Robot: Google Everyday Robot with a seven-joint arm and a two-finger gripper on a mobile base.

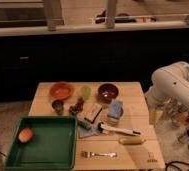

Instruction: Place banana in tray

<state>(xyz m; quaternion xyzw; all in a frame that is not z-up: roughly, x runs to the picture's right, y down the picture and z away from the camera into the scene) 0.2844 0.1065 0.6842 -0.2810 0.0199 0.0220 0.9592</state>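
The banana [132, 140], pale yellow-tan and stubby, lies on the wooden table near its right front, just right of a fork [99, 154]. The dark green tray [48, 155] sits at the table's front left, with a round orange-red fruit [25, 135] inside at its left. My white arm [174, 85] reaches in from the right. The gripper [153, 116] hangs off the table's right edge, above and right of the banana and apart from it.
An orange bowl [62, 90], a green cup [85, 92] and a dark bowl [108, 92] stand at the back. A white-and-black handled utensil [119, 131], small packets [115, 111] and a dark cup [57, 106] lie mid-table. Bottles [183, 122] stand to the right.
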